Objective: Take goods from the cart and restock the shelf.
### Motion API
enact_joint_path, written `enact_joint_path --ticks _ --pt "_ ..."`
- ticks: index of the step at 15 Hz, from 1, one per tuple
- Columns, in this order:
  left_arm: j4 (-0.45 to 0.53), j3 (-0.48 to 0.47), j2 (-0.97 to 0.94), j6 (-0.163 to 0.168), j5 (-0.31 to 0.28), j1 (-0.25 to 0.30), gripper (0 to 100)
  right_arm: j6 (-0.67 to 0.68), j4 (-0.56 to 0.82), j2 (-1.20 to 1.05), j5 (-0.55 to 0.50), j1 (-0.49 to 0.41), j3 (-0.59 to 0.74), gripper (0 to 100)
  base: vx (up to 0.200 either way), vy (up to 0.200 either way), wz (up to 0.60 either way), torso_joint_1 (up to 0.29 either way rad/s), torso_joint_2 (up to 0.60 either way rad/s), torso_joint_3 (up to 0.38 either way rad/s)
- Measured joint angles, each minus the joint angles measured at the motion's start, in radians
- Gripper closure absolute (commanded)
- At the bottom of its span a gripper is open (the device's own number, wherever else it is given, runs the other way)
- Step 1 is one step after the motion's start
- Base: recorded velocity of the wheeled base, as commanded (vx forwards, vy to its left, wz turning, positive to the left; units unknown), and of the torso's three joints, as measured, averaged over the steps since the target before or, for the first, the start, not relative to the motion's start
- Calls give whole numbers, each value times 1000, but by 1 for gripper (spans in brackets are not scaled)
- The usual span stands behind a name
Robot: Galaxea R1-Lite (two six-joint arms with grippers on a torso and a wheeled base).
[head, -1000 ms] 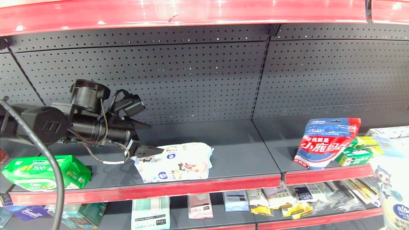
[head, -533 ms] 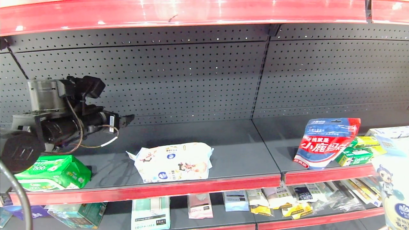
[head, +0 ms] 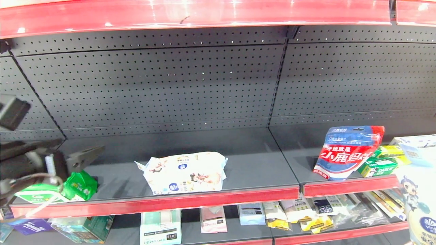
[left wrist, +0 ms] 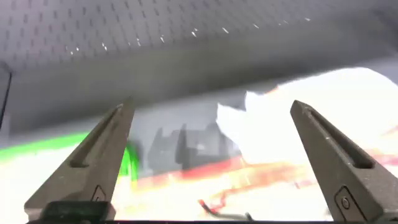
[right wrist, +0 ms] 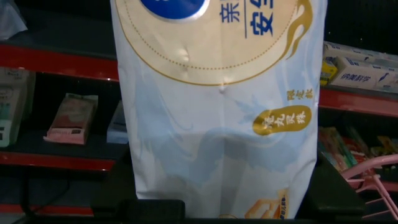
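Head view, grey shelf [head: 252, 160] bearing wipes pack [head: 185, 172], left claw [left wrist: 212, 106] spread empty, right claw [right wrist: 221, 208] apparently gripping white bag [right wrist: 217, 112].

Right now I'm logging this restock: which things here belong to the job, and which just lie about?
Job: shelf, white cartoon pack, tall white pack held upright, open left pincer.
Lying about: green pack, red-blue pouch, green boxes, lower-shelf packets.

The soft white plastic pack [head: 185, 172] out past the dark grey left gripper [left wrist: 211, 106] has cartoon pictures and blue dots, and the crinkly plastic pack [head: 80, 183] close by that gripper is green and white. The tall bag [right wrist: 217, 124] held in the right gripper [right wrist: 224, 202] is white with a gold ring and blue letters. The dark grey metal shelf [head: 252, 160] has a red front strip and a back wall full of tiny holes.
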Motion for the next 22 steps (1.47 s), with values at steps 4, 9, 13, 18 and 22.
enact_joint_path --ticks 4,9,13,18,22 --pt "404 57 -474 17 -81 -2 0 6 0 0 43 3 0 100 0 0 0 0 0 0" --pt "776 70 -917 79 -24 -25 0 13 0 27 79 5 -66 100 0 0 0 0 0 0" --pt "693 135 -994 76 66 -28 0 4 13 126 115 31 -166 100 0 0 0 0 0 0" --pt "479 311 -1012 56 154 -29 0 4 15 163 115 41 -173 100 0 0 0 0 0 0" --pt "362 383 -1013 39 143 -29 0 4 15 165 111 41 -166 100 0 0 0 0 0 0"
